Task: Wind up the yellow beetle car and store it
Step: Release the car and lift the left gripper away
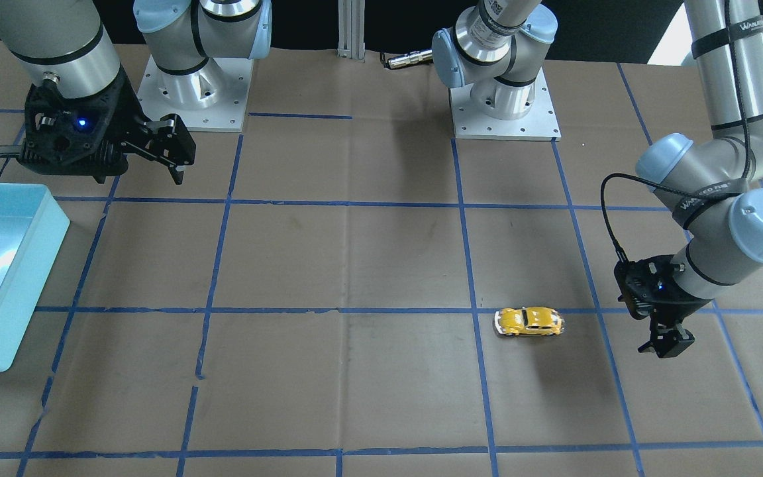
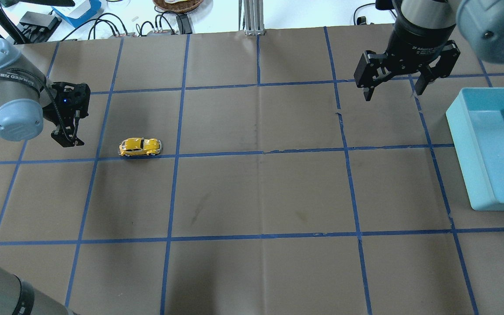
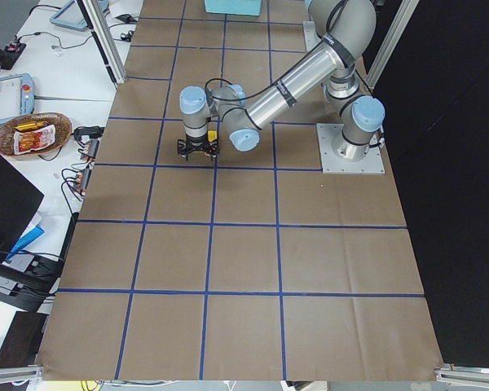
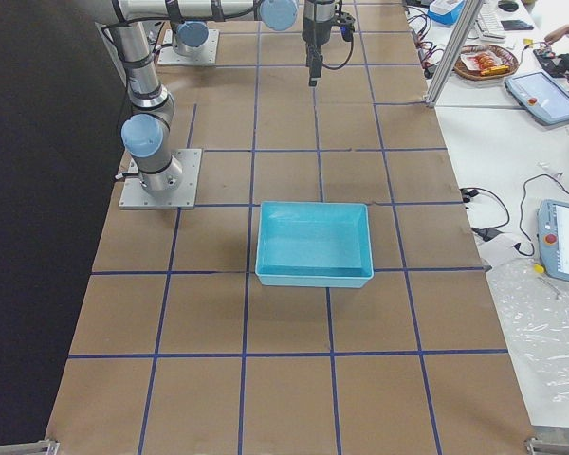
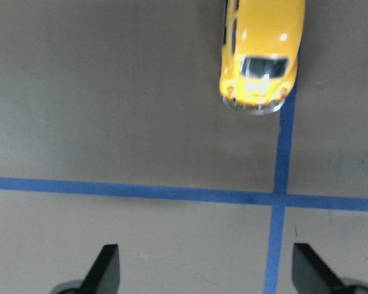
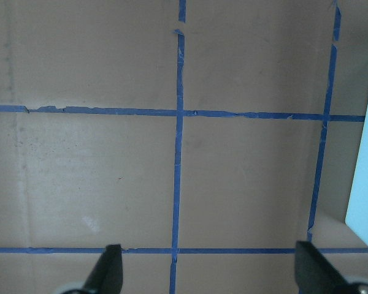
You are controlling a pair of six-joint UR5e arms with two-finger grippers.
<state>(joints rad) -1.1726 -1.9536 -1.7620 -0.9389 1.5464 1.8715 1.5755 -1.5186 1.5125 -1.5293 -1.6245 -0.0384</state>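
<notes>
The yellow beetle car stands on its wheels on the brown paper, on a blue tape line, in the table's left half; it also shows in the front view. My left gripper hangs open just left of it, low over the table and not touching it. In the left wrist view the car sits at the top right, well ahead of the spread fingertips. My right gripper hovers open and empty at the far right, beside the bin.
A light blue bin stands at the table's right edge, seen also in the front view and the right side view. Blue tape lines grid the paper. Both arm bases sit at the robot's side of the table.
</notes>
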